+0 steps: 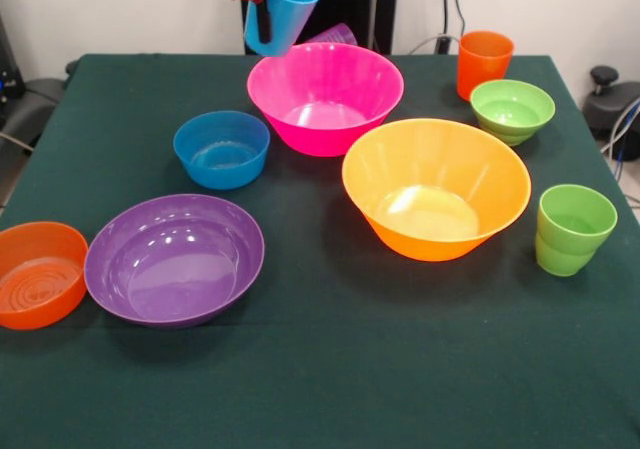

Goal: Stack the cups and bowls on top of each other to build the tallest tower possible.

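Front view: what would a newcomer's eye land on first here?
Probably the sky blue cup, tilted in the air at the top edge, held by the gripper above the far rim of the large pink bowl. Next, the big yellow-orange bowl right of centre and the wide purple bowl at the near left.

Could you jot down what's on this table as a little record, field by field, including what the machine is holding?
Held: sky blue cup, tilted, lifted above the table in the gripper
Behind pink bowl: purple cup, mostly hidden
Standing cups: orange cup, lime green cup
Other bowls: yellow-orange bowl, purple bowl, blue bowl, green bowl, orange bowl
Stacked: nothing yet
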Controlling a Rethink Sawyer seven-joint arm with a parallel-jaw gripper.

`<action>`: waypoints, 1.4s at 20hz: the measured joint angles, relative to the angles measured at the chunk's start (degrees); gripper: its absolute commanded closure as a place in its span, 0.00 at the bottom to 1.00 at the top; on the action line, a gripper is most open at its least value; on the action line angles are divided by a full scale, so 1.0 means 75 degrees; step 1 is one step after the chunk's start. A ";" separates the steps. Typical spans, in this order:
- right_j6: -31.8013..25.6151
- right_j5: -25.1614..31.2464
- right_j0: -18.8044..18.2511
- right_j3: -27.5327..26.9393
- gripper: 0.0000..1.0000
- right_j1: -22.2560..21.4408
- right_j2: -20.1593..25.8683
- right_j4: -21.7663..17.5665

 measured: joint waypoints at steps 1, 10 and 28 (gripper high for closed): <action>0.0000 -0.0025 0.0001 0.0000 1.00 0.0014 -0.0019 -0.0021; 0.0000 -0.0520 0.0005 -0.0002 1.00 0.0370 -0.0330 -0.0449; -0.0005 -0.1699 -0.0620 -0.0002 1.00 0.0358 -0.0474 -0.0642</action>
